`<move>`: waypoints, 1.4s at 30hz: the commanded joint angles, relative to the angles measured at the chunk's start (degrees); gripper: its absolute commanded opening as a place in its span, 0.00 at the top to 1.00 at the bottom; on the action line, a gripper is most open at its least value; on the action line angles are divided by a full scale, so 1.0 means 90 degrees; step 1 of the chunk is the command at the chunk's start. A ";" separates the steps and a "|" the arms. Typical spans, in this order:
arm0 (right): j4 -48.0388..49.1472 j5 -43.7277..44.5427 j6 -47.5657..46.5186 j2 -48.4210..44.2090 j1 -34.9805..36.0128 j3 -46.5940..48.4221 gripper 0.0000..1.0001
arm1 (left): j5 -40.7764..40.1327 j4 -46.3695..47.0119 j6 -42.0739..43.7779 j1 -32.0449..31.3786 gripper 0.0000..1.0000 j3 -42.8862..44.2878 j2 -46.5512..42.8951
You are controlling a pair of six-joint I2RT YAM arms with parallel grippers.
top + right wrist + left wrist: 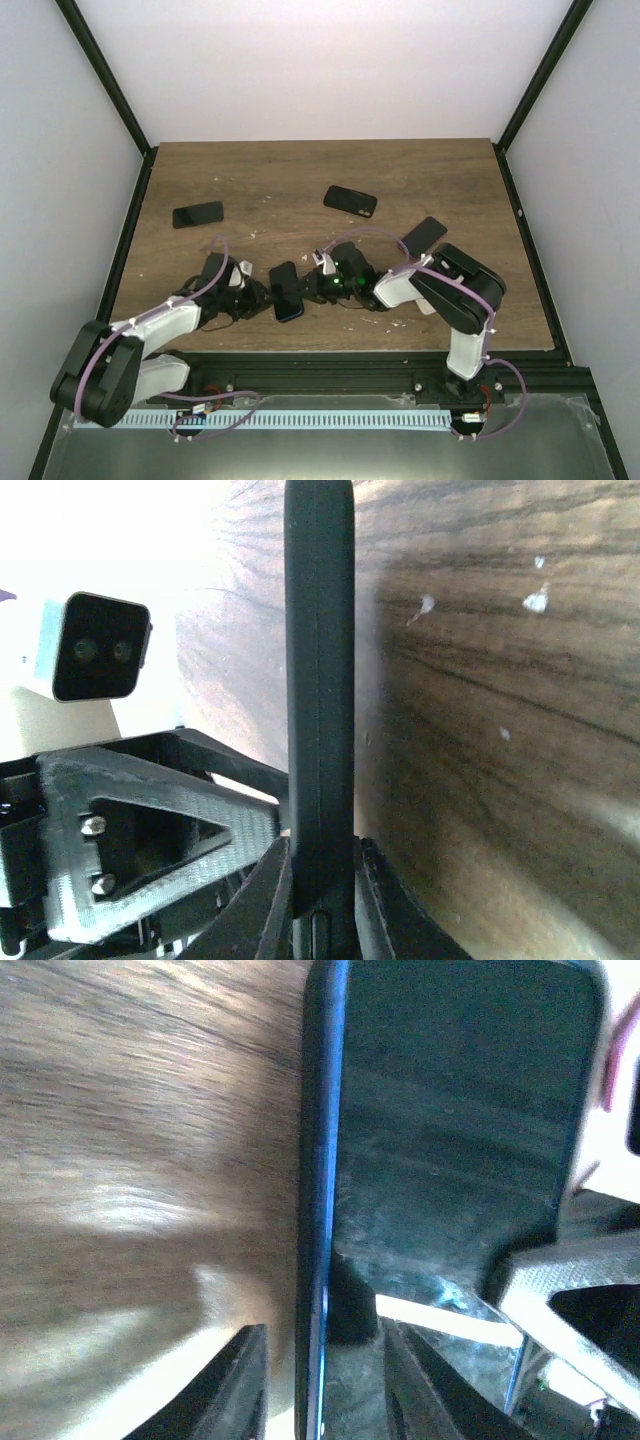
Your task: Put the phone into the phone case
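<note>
Glass-faced phone [286, 291] sits at the desk [300, 170] front, between the arms. Right gripper [320, 905] pinches one thin edge. Left gripper [318, 1360] straddles the opposite edge, slightly spread. Judged stiff, slick, light: hold by the edges.

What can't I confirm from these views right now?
1. Top view: whether the centre phone is cased or bare; too small, crowded from both sides.
2. Left wrist: the phone's near end, cut off by the bottom edge; picture blurred.
3. Right wrist: the phone's face; only its thin edge shows between the fingers.
</note>
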 commanded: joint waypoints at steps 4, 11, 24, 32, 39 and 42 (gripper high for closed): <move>0.1167 -0.0764 0.0089 -0.1010 -0.0305 -0.0600 0.99 | 0.0456 -0.1161 0.0228 0.0313 0.38 0.0689 -0.1520; 0.1397 -0.1325 -0.0248 -0.2303 -0.0449 -0.0862 0.99 | 0.1071 -0.1376 0.0358 0.0555 0.12 0.1199 -0.2625; 0.2158 -0.2098 0.0160 -0.3297 -0.0445 -0.0984 0.99 | 0.2539 0.1784 -0.1383 0.0565 0.25 0.0520 -0.3517; 0.2399 -0.2106 0.0251 -0.3176 -0.0441 -0.1143 0.99 | 0.2533 0.2240 -0.1596 0.0565 0.58 0.0349 -0.3301; 0.2483 -0.2127 0.0284 -0.3135 -0.0438 -0.1246 0.98 | 0.2420 0.2322 -0.1654 0.0560 0.81 0.0268 -0.3160; 0.2410 -0.2177 0.0285 -0.3112 -0.0440 -0.1212 0.96 | 0.2477 0.2235 -0.1593 0.0564 0.90 0.0341 -0.3047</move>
